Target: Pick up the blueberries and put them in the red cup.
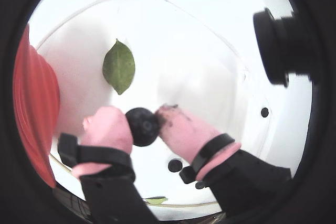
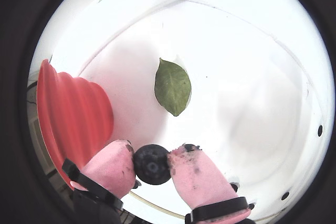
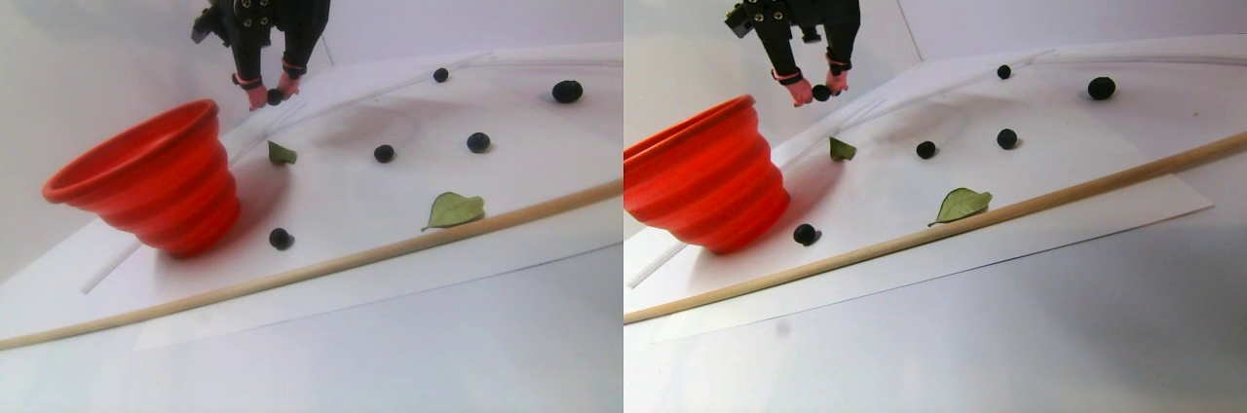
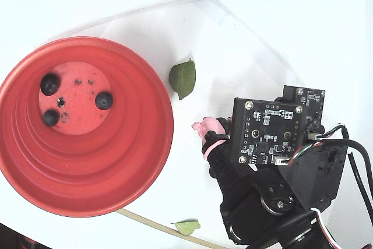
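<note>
The gripper (image 2: 152,163) was clamped on one blueberry (image 2: 152,164) at the bottom centre of a wrist view, raised off the white sheet (image 3: 409,194). The red cup (image 4: 87,190) filled the fixed view's left, three berries (image 4: 104,100) inside. The round berry sat only at the pink pads' (image 2: 197,177) tips, so it could squirt out mid-carry; how deep the grip went was hard to judge.

1. White sheet (image 3: 390,208), covering the table (image 3: 438,355); stereo pair view, left half.
2. Red cup (image 3: 156,184), standing on the sheet at 9 o'clock.
3. Loose blueberries (image 3: 384,153) on the sheet: one at 5 o'clock of the cup, two near centre, two toward 1 o'clock.
4. Two leaves (image 3: 453,209), well apart.
5. Wooden rod (image 3: 321,267), lying along the sheet's near edge.
</note>
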